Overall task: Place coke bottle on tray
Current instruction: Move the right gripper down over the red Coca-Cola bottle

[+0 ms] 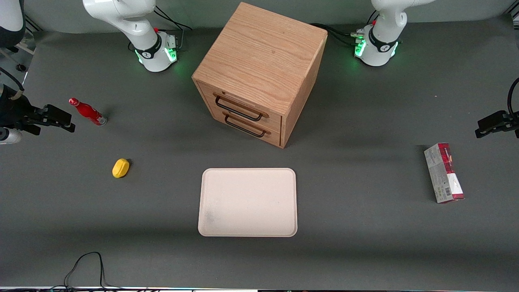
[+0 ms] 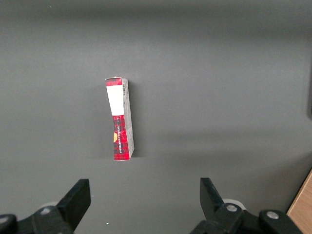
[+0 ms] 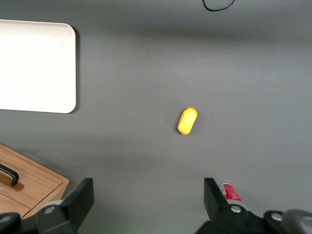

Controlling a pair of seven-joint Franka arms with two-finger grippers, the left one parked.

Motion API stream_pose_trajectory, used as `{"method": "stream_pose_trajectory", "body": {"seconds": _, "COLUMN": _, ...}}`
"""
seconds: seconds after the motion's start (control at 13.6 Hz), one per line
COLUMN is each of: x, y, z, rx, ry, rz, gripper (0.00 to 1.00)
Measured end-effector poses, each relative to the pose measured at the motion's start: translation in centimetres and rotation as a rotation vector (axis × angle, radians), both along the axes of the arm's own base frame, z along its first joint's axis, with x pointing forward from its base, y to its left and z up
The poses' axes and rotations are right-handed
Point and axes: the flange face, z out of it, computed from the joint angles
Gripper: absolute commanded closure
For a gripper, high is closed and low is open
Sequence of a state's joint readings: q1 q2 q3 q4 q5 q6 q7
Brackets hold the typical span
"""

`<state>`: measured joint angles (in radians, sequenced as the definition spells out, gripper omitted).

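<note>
The coke bottle [image 1: 87, 112] is slim and red with a red cap and a silvery base. It rests on the dark mat toward the working arm's end of the table. My right gripper [image 1: 69, 123] hovers high above the table, farther in toward the cabinet than the bottle, open with nothing between its fingers. In the right wrist view the gripper [image 3: 148, 192] stands wide open over bare mat. Only the bottle's [image 3: 230, 191] end shows there, outside one finger and partly hidden by it. The cream tray [image 1: 247, 202] lies nearer the front camera than the cabinet and also shows in the wrist view [image 3: 34, 66].
A yellow lump [image 1: 121, 168] [image 3: 187, 121] lies between bottle and tray, nearer the front camera than the bottle. The wooden drawer cabinet [image 1: 259, 73] [image 3: 29, 183] stands mid-table. A red-and-white carton [image 1: 444, 173] [image 2: 120, 119] lies toward the parked arm's end. A black cable [image 1: 87, 265] loops at the front edge.
</note>
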<state>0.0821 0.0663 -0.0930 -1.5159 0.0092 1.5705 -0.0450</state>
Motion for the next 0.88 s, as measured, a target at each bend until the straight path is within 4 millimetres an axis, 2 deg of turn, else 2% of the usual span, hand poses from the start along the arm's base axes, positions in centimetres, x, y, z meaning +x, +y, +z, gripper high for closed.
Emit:
{"method": "stream_pose_trajectory", "body": {"seconds": 0.29, "x": 0.0, "y": -0.2, "z": -0.4, "rx": 0.0, "ry": 0.011, "rz": -0.004, "gripper": 0.0}}
{"method": "stream_pose_trajectory", "body": {"seconds": 0.44, "x": -0.3, "y": -1.0, "z": -2.2, "rx": -0.027, "ry": 0.067, "rz": -0.014, "gripper": 0.0}}
{"method": "stream_pose_trajectory", "body": {"seconds": 0.51, "x": -0.7, "y": -2.3, "z": -3.9, "rx": -0.063, "ry": 0.111, "rz": -0.027, "gripper": 0.0}}
{"method": "stream_pose_trajectory", "body": {"seconds": 0.66, "x": -1.8, "y": -6.2, "z": -7.7, "rx": -0.088, "ry": 0.172, "rz": -0.04, "gripper": 0.0}}
{"method": "stream_pose_trajectory", "body": {"seconds": 0.88, "x": -5.2, "y": -12.8, "z": -12.5, "rx": -0.057, "ry": 0.165, "rz": -0.045, "gripper": 0.0}}
